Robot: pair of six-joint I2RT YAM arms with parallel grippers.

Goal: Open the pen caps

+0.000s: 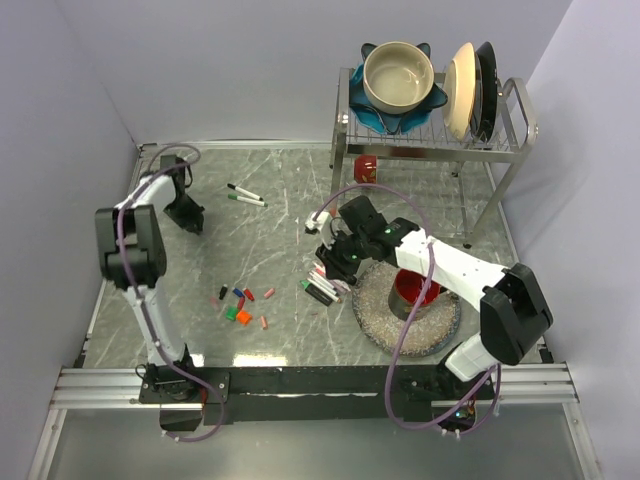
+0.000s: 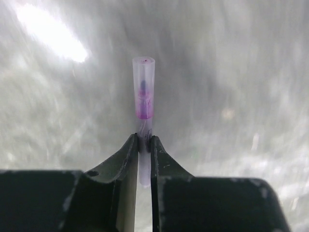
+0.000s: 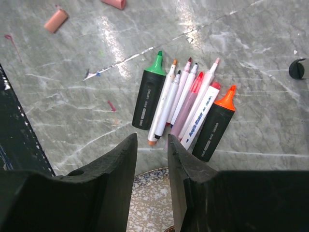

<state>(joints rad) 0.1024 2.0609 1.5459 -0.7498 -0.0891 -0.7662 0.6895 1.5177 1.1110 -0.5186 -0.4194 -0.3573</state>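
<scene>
My left gripper (image 2: 144,140) is shut on a slim translucent piece (image 2: 144,92) with purple inside; whether it is a cap alone or a capped pen I cannot tell. It hovers at the table's far left (image 1: 188,215). Loose pen caps (image 1: 240,300) in red, blue, green, black and orange lie scattered near the front middle; pink ones (image 3: 55,20) show in the right wrist view. My right gripper (image 3: 152,145) stands open and empty just above a row of uncapped markers (image 3: 186,104), among them a green highlighter (image 3: 148,99) and an orange one (image 3: 215,125).
Two capped pens (image 1: 245,195) lie at the back middle. A speckled plate (image 1: 440,320) with a red cup (image 1: 415,290) sits under the right arm. A dish rack (image 1: 430,140) with bowls and plates stands at the back right. A black foot of the rack stands apart.
</scene>
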